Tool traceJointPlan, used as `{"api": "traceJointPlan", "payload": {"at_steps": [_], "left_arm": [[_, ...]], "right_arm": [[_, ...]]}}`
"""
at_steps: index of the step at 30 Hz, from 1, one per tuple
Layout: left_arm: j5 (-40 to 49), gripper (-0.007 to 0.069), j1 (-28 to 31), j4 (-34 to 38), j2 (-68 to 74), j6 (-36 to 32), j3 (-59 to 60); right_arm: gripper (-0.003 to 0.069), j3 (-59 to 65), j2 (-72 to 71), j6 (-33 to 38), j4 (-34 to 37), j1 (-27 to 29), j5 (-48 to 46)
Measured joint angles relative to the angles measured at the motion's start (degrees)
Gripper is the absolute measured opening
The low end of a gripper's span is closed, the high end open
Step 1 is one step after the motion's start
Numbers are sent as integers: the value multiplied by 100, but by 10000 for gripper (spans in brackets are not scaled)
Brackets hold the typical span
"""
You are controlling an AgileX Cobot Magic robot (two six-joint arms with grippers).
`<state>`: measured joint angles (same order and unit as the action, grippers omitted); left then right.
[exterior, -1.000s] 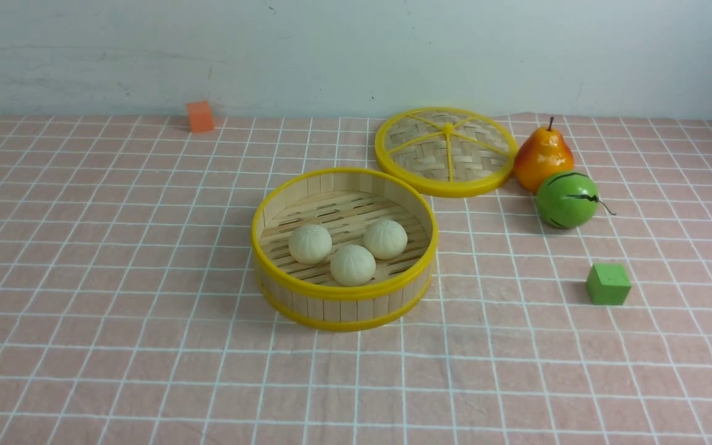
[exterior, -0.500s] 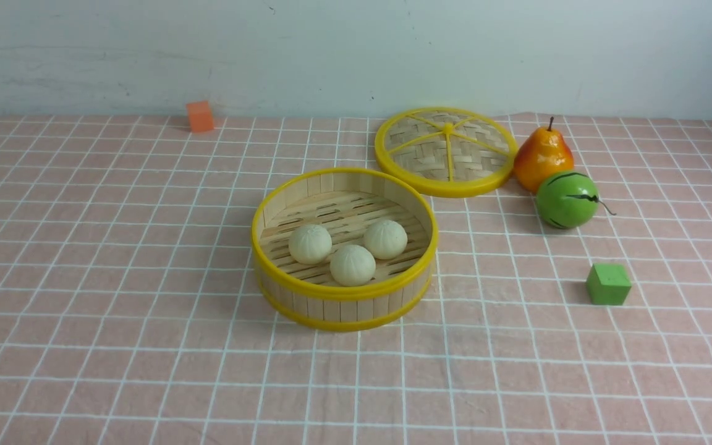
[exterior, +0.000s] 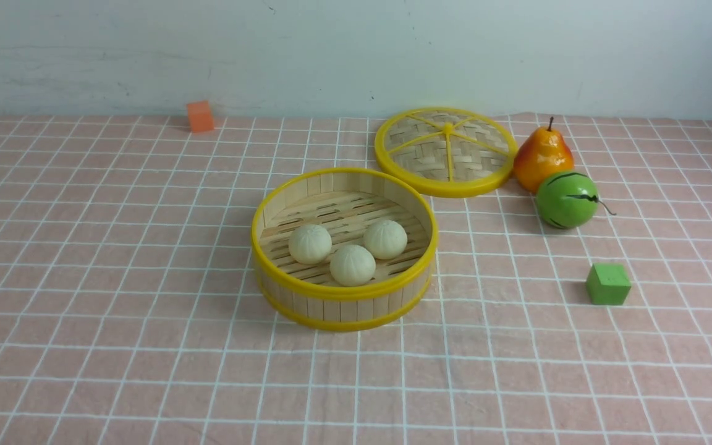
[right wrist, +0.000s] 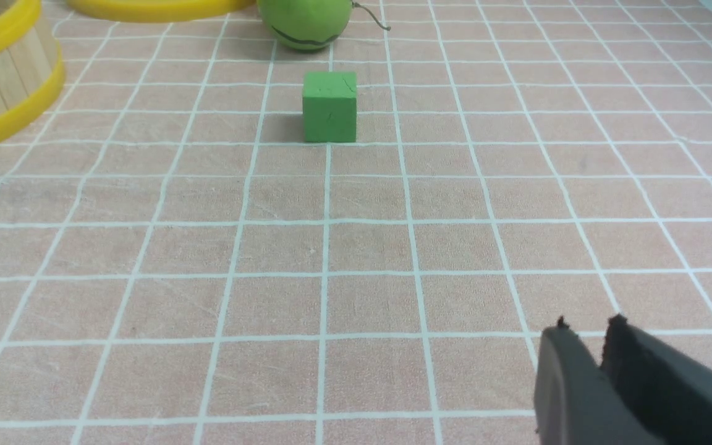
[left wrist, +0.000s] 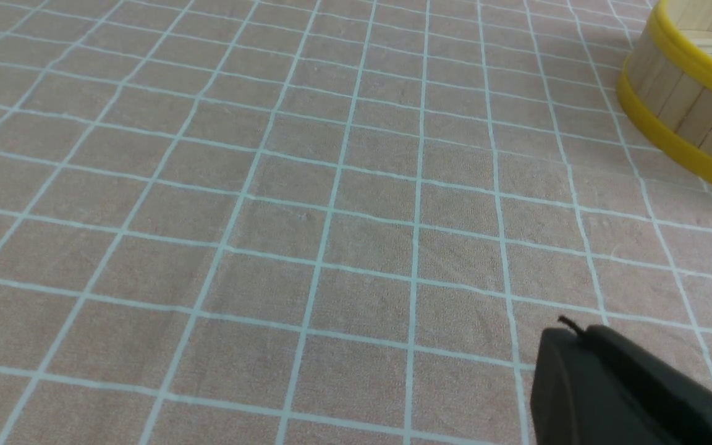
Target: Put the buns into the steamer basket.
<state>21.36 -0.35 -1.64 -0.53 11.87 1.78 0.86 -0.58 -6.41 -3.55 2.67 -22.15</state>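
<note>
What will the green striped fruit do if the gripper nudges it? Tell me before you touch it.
The green fruit is round with no flat side showing, so it would probably roll on the cloth. The pear sits right beside it and may stop a push toward the wall. Its glossy skin suggests hard plastic, likely light and a bit slippery.

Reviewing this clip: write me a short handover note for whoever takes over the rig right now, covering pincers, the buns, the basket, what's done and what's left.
Left pincer: shut, empty, low over bare cloth on the basket's left side.
Right pincer: jaws a narrow slit apart, holding nothing, over bare cloth short of the green cube.
Buns: all three sit on the slatted floor of the steamer basket, clustered toward its near side.
Lid lies flat behind the basket, off it.
Done: every bun is in the basket; none left on the cloth.
Left: nothing for the buns; both arms are out of the front view.
</note>
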Motion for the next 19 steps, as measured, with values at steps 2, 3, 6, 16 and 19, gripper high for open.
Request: {"api": "traceJointPlan", "payload": {"at_steps": [2, 3, 6, 16, 19], "left_arm": [[0, -13, 0, 0, 0, 0, 0], [0, -13, 0, 0, 0, 0, 0], [0, -13, 0, 0, 0, 0, 0], [0, -12, 0, 0, 0, 0, 0], [0, -12, 0, 0, 0, 0, 0]], "right_arm": [[97, 0, 0, 0, 0, 0, 0], [98, 0, 0, 0, 0, 0, 0], [102, 0, 0, 0, 0, 0, 0], [107, 0, 0, 5, 0, 0, 0], [111, 0, 0, 10, 0, 0, 0]]}}
